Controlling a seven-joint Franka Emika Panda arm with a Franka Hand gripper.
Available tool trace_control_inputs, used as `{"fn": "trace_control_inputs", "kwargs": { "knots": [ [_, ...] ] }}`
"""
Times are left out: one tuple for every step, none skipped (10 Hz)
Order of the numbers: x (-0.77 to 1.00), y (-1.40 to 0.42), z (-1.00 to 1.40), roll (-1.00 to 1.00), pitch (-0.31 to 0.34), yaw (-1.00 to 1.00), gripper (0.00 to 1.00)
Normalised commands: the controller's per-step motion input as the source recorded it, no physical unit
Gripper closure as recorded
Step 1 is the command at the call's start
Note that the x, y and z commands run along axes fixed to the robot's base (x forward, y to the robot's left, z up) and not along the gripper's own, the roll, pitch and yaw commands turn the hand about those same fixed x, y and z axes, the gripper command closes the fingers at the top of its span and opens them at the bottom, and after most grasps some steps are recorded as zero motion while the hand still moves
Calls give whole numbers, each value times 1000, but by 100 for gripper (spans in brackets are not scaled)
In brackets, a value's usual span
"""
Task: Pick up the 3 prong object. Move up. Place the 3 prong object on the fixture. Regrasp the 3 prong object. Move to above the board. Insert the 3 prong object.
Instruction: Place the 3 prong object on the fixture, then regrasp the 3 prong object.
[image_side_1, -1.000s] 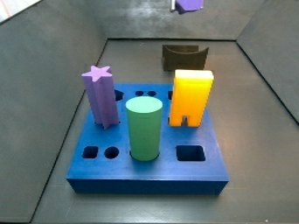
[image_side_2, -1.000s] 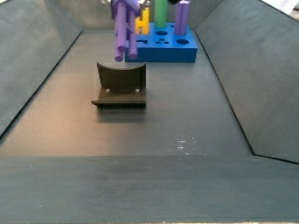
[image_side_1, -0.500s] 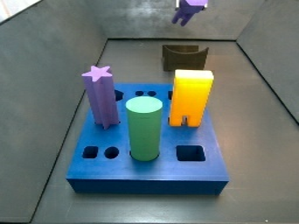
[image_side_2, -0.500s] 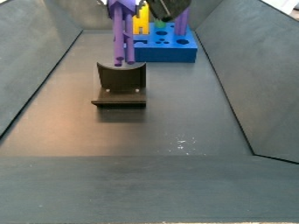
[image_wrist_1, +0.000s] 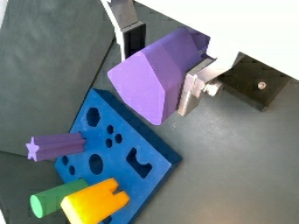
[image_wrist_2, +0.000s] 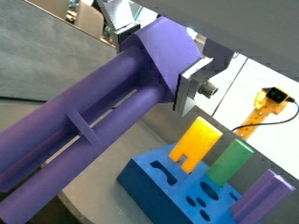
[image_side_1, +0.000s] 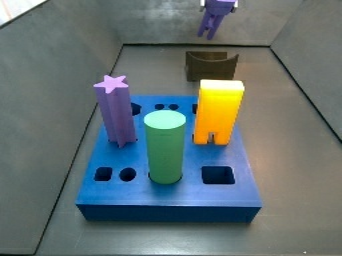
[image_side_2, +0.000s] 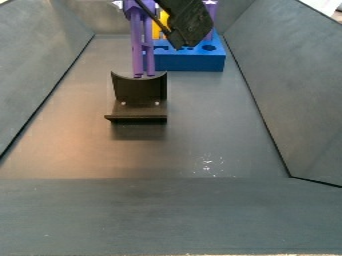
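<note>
My gripper (image_wrist_1: 162, 74) is shut on the 3 prong object (image_wrist_1: 158, 72), a light-purple block clamped between the silver fingers (image_wrist_1: 194, 84). In a side view the 3 prong object (image_side_2: 139, 42) hangs upright from the gripper (image_side_2: 171, 14), its lower end close over the notch of the dark fixture (image_side_2: 136, 97); contact cannot be told. From the board side, the 3 prong object (image_side_1: 214, 15) shows high above the fixture (image_side_1: 211, 65). The blue board (image_side_1: 127, 195) lies nearer that camera. The long purple body (image_wrist_2: 82, 140) runs away from the gripper (image_wrist_2: 158, 57).
On the board stand a purple star-topped post (image_side_1: 115, 110), a green cylinder (image_side_1: 164, 147) and a yellow block (image_side_1: 219, 110). Several shaped holes (image_wrist_1: 138, 161) are open in its top. Grey walls (image_side_2: 274, 90) enclose the floor on both sides.
The gripper has turned a little with the 3 prong object, whose lower end is closer to the fixture. The gripper's dark body has entered one side view from above.
</note>
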Motion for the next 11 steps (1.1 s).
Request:
{"fn": "trace_control_inputs", "kwargs": {
  "knots": [
    [92, 121, -1000, -233, 22, -141, 100],
    [94, 123, -1000, -210, -2, -120, 100],
    [113, 114, -1000, -193, -19, -106, 100],
    [117, 107, -1000, -163, -29, -92, 100],
    [124, 106, -1000, -126, -48, -72, 100],
    [114, 85, -868, -104, -60, -57, 100],
    [96, 58, -685, -87, -70, -45, 100],
    [71, 37, -452, -81, -84, -25, 100],
    [63, 26, -281, -81, -87, -10, 100],
    [0, 0, 0, 0, 0, 0, 0],
    [0, 0, 1000, 65, 46, 25, 0]
  ]
}}
